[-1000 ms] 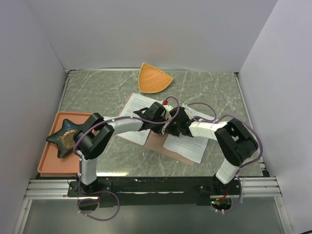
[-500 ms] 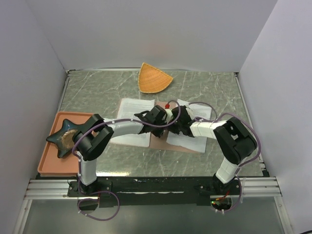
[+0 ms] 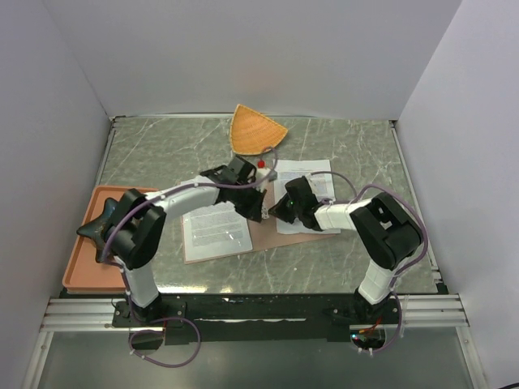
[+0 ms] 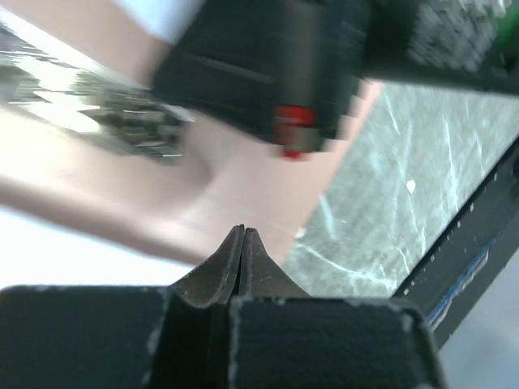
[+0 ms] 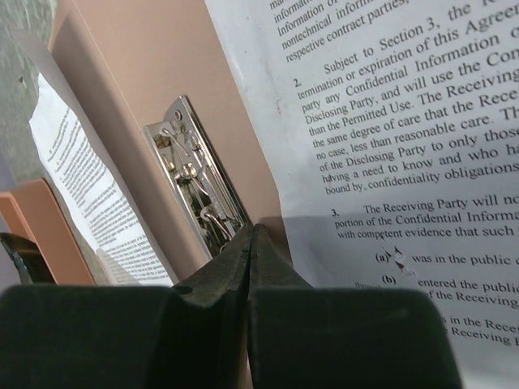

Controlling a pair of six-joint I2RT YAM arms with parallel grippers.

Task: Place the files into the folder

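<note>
Two robot arms work over a green marbled table point(image 3: 162, 154), where a thin reddish-brown card folder point(image 3: 263, 235) lies open and flat mid-table, apparently to take the papers. A printed left sheet point(image 3: 212, 231) lies askew on its left flap and a right sheet point(image 5: 389, 162) on its right flap, neither seemingly squared under the clip. The shiny metal clip point(image 5: 199, 190) sits on bare card between them. The left gripper point(image 4: 243, 235) is clenched above the card; the right gripper point(image 5: 253, 231) is clenched at the right sheet's edge, and whether it pinches paper cannot be told.
</note>
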